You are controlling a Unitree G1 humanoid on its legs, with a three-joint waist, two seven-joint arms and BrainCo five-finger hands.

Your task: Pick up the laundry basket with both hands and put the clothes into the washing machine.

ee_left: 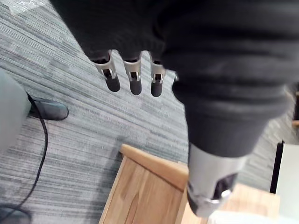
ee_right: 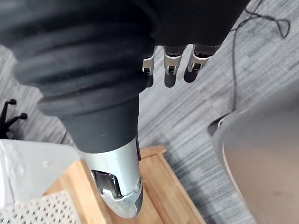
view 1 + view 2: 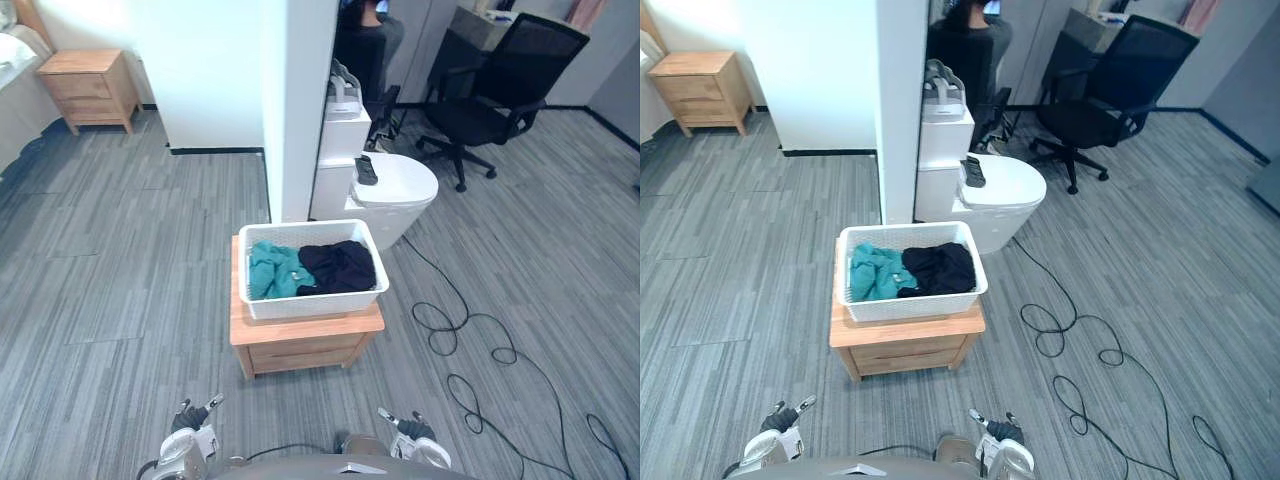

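A white laundry basket (image 3: 312, 298) stands on a low wooden cabinet (image 3: 300, 342) in the middle of the floor. In it lie a teal garment (image 3: 272, 272) on the left and a dark garment (image 3: 340, 266) on the right. Right behind it is a white machine with a rounded lid (image 3: 395, 185) and a black remote (image 3: 366, 170) on top. My left hand (image 3: 190, 437) and right hand (image 3: 416, 440) hang low at the near edge, well short of the basket. Both are open and empty, with straight fingers (image 1: 133, 79) (image 2: 170, 70) over the grey floor.
A white pillar (image 3: 300, 100) rises just behind the basket. A black office chair (image 3: 495, 95) stands at the back right, and a person in dark clothes (image 3: 362, 45) sits beyond the pillar. A wooden nightstand (image 3: 90, 88) is at the far left.
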